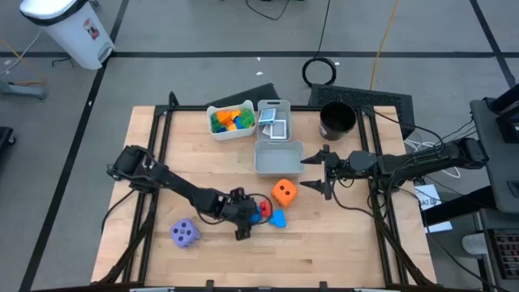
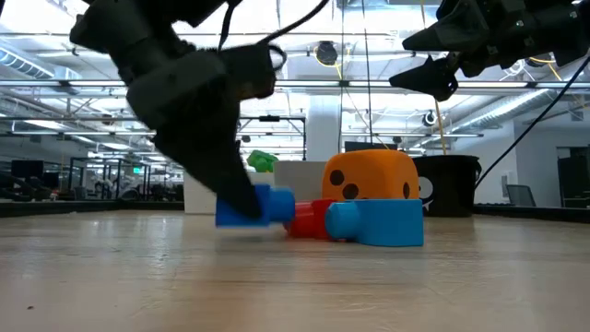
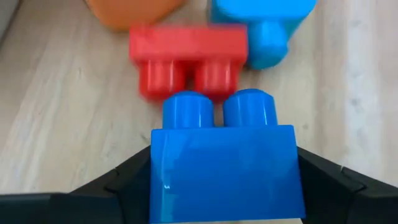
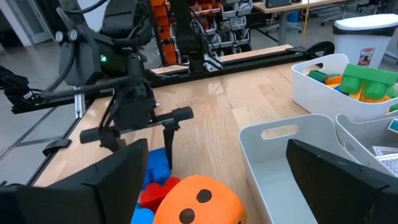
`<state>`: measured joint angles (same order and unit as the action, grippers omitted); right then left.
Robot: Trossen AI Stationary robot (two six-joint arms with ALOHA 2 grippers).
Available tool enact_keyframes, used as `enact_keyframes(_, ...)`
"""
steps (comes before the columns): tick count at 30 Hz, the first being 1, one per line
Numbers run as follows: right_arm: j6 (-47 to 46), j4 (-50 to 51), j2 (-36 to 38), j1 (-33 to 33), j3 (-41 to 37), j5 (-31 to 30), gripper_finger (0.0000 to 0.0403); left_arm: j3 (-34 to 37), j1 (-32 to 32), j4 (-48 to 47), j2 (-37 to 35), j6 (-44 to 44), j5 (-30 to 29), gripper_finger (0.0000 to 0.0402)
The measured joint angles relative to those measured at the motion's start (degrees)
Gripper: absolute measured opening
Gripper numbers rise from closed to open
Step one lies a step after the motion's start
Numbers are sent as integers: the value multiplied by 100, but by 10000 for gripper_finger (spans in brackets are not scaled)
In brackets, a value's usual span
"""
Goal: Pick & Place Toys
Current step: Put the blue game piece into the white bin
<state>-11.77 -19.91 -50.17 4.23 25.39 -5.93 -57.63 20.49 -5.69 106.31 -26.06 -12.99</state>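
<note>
My left gripper (image 1: pixel 246 216) is low over the table's near middle, shut on a dark blue two-stud block (image 3: pixel 224 171), which also shows in the low view (image 2: pixel 261 205). Just beyond it lie a red block (image 3: pixel 186 59) and a light blue block (image 3: pixel 261 25), with the orange die (image 1: pixel 283 192) behind them. The purple die (image 1: pixel 185 234) rests on the table at the near left. My right gripper (image 1: pixel 321 172) hangs open and empty in the air beside the grey bin (image 1: pixel 279 158); its own view shows its fingers (image 4: pixel 348 180) wide apart. My left gripper pinches the dark blue block's two short end walls (image 3: pixel 158 180) between its two fingers (image 3: pixel 121 183). The fingers slant down from the table's left. The block's studs (image 3: pixel 217 112) point away from the gripper toward the red block. Whether the block touches the table, I cannot tell.
A white bin (image 1: pixel 231 120) with several coloured blocks and a bin with picture cards (image 1: pixel 273 120) stand at the far middle, the black cup (image 1: pixel 336 120) to their right. Bare wood lies along the table's near edge.
</note>
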Motion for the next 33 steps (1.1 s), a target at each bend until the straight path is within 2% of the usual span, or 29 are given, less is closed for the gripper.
enact_keyframes(5, 2, -2, 0, 1, 0, 0, 357, 0, -113, -379, -591, 13, -144, 291)
enact_keyframes(11, 62, -139, 2, 0, 0, -2, 357, -2, -421, -1416, -1957, 181, -1269, 291)
enact_keyframes(15, 181, -292, 2, 0, 2, -23, 357, -9, -865, -1829, -2867, 198, -2034, 291)
enact_keyframes(19, 201, -311, 2, 0, 2, -26, 357, -9, -1490, -2003, -3491, 316, -2333, 291)
enact_keyframes(25, 245, -304, 2, -3, 2, -28, 357, -11, -2746, -2124, -3666, 297, -2370, 291)
enact_keyframes(28, 294, -303, 2, -4, 2, -28, 357, -11, -3375, -2268, -3494, 155, -2320, 291)
enact_keyframes(33, 352, -300, 2, -4, 2, -28, 357, -11, -4241, -2279, -3003, 41, -1876, 291)
